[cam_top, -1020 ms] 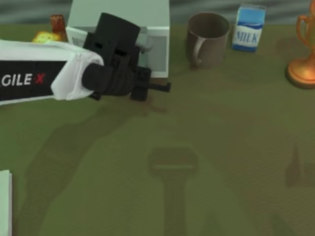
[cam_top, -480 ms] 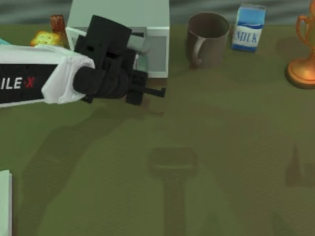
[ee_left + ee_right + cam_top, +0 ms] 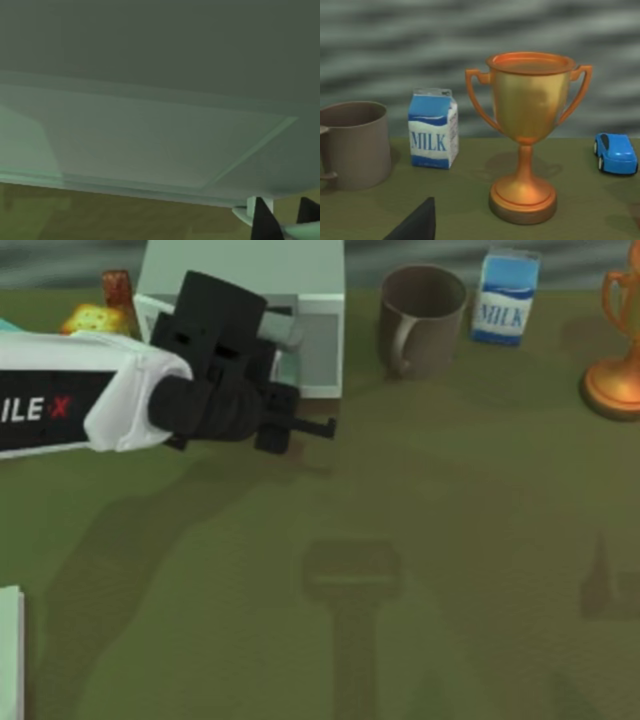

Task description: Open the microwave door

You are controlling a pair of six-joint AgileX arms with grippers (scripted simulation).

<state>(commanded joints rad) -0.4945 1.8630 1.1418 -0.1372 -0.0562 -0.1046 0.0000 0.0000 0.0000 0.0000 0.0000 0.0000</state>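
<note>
- Over the last second our left arm has drawn back toward the surface's left, and the microwave door (image 3: 285,335) has swung a little open with it; in the last half second almost nothing has shifted.
- Our left tool (image 3: 300,427) sits at the microwave's (image 3: 245,270) front, far left of the surface (image 3: 450,540), clenched on the door's handle strip (image 3: 260,207).
- Rightward stand a mug (image 3: 422,320), a milk carton (image 3: 505,295) and a trophy (image 3: 620,340).
- Of our right tool only one dark finger (image 3: 417,222) shows; we cannot tell its state.
</note>
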